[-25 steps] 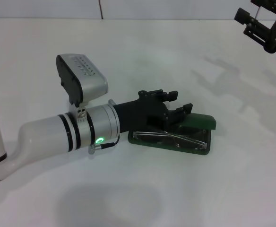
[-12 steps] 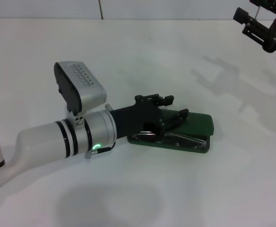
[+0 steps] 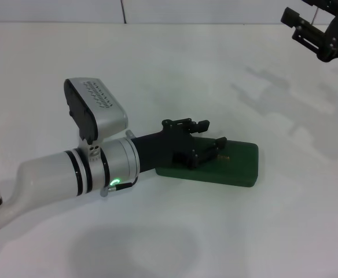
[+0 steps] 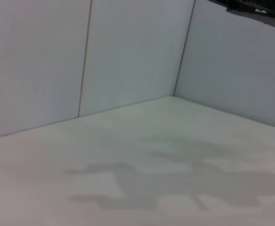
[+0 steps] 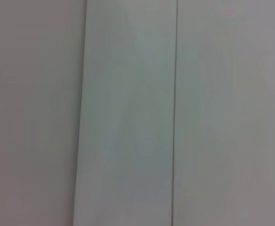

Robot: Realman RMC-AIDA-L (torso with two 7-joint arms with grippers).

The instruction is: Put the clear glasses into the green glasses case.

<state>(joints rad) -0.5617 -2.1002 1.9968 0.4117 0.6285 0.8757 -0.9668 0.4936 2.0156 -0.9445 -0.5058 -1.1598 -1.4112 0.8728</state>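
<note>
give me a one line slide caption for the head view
Left pincer rests on the lid of the closed green glasses case; right pincer is raised at the far right.

The green glasses case point(image 3: 232, 165) is seen lying flat and shut on the white surface, a dark green oblong with small gold lettering on its lid.

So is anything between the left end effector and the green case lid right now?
Nothing visible: the left end effector rests directly over the closed green glasses case on the table. The right end effector hangs far off.
</note>
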